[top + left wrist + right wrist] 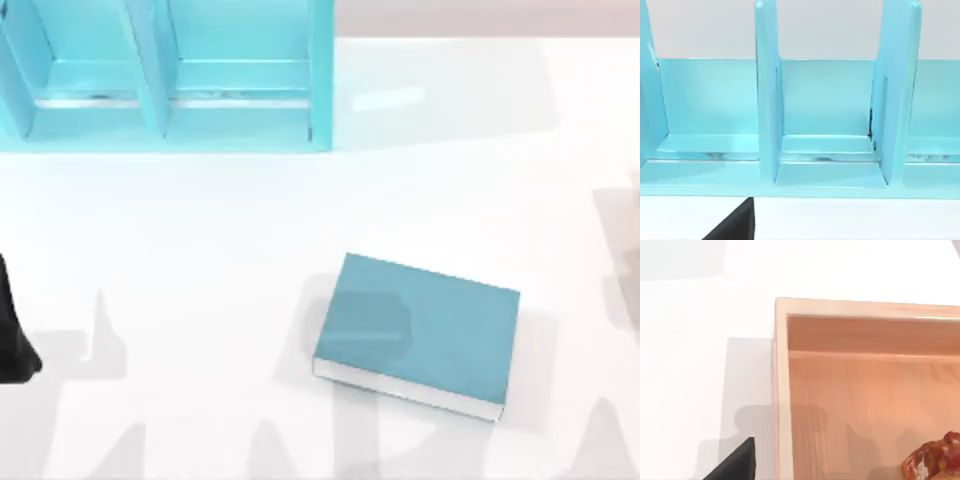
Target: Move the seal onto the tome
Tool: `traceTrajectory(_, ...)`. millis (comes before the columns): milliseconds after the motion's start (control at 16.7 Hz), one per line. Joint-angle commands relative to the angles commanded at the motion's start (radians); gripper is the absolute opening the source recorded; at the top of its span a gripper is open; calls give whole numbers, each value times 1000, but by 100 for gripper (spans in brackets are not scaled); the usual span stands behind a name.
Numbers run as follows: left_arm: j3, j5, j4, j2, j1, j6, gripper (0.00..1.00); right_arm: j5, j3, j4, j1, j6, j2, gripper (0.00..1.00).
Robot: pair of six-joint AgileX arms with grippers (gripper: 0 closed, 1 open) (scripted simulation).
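White tabletop (200, 250) is seen across the whole top view, with grey shadows of the arms cast along its near edge. At the far left, a teal compartmented shelf unit (160, 75) is stood on the table, its upright dividers splitting it into open bays; the same unit (825, 125) is faced closely by the left wrist camera. The tome (420, 330) is laid flat on the table, right of centre and well apart from the shelf unit, teal cover up, white page edges turned toward the near side, slightly rotated. Its cover is bare.

A dark part of the left arm (12, 330) is seen at the left edge of the table, well apart from the tome. A dark corner, probably a piece of the left gripper (735, 225), is caught near the shelf unit's front ledge; whether its fingers are spread or pressed together cannot be told.

A light wooden tray (782, 390) with raised walls is shown on the white surface in the right wrist view. Inside it, near one edge of the picture, an orange-tan and red object is partly seen, likely the seal (935, 460), resting on the tray floor. A dark piece of the right gripper (735, 465) is seen outside the tray's wall; its finger state cannot be told either.
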Motion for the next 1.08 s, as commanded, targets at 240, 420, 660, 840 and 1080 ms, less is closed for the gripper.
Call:
traceTrajectory(240,0,0,0,0,0,0,100,1,338,-271,-88,-88,442,100)
traceTrajectory(420,0,0,0,0,0,0,100,4,571,-460,-151,-150,750,100)
traceTrajectory(660,0,0,0,0,0,0,100,8,824,-658,-220,-216,1061,100)
traceTrajectory(840,0,0,0,0,0,0,100,9,949,-749,-253,-247,1193,100)
traceTrajectory(1080,0,0,0,0,0,0,100,9,996,-781,-265,-258,1235,100)
